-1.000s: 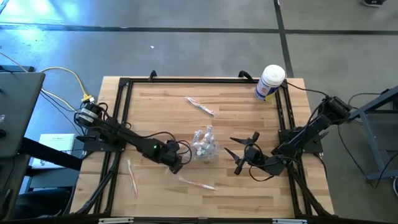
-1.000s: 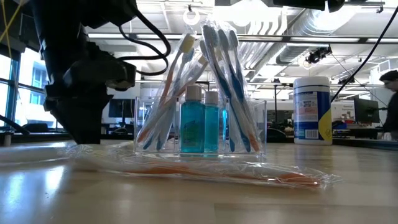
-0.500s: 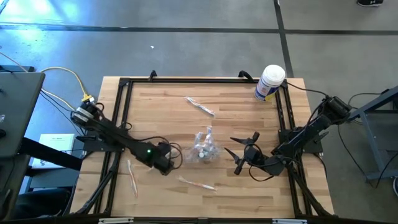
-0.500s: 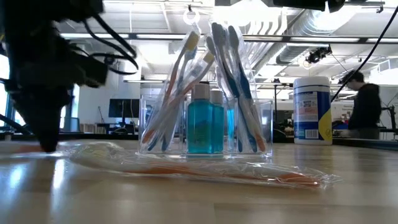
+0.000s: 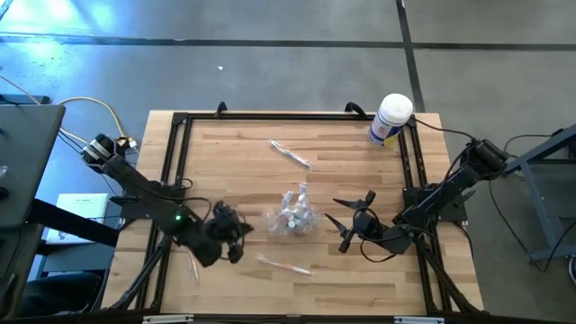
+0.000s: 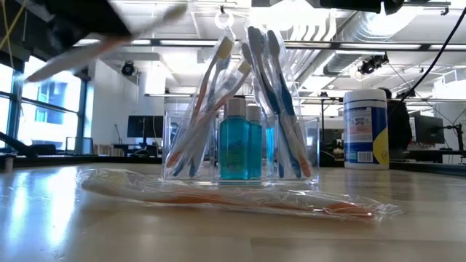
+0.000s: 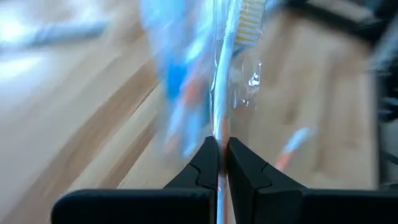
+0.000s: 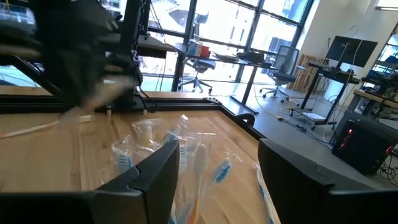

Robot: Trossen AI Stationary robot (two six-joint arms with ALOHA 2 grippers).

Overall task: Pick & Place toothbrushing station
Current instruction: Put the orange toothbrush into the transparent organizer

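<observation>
The clear toothbrushing station (image 5: 293,216), holding toothbrushes and two blue bottles, stands on its base in the table's middle (image 6: 240,142). It also shows in the right wrist view (image 8: 186,155). My left gripper (image 5: 232,245) is left of the station and shut on a wrapped toothbrush (image 7: 231,68). That toothbrush shows blurred and tilted in the air in the low view (image 6: 102,44). My right gripper (image 5: 347,225) rests open just right of the station and holds nothing (image 8: 217,168). My left gripper pinches the wrapped toothbrush's handle (image 7: 222,152) between its two fingertips. The brush runs on forward past the fingers, along them, to its bristle head (image 7: 250,18). It is lifted clear of the table and tilted.
A wrapped toothbrush (image 5: 284,265) lies near the table's near edge, in front of the station (image 6: 233,200). Another (image 5: 290,155) lies toward the far edge. A white canister with a blue label (image 5: 391,119) stands at the far right corner (image 6: 366,129). Black frame rails (image 5: 171,180) run along the table's sides.
My left gripper has mainly risen, staying left of the station. It was down at the table there, then rose to the low view's upper left. A toothbrush now hangs tilted in the air with it. The station has stayed in place.
</observation>
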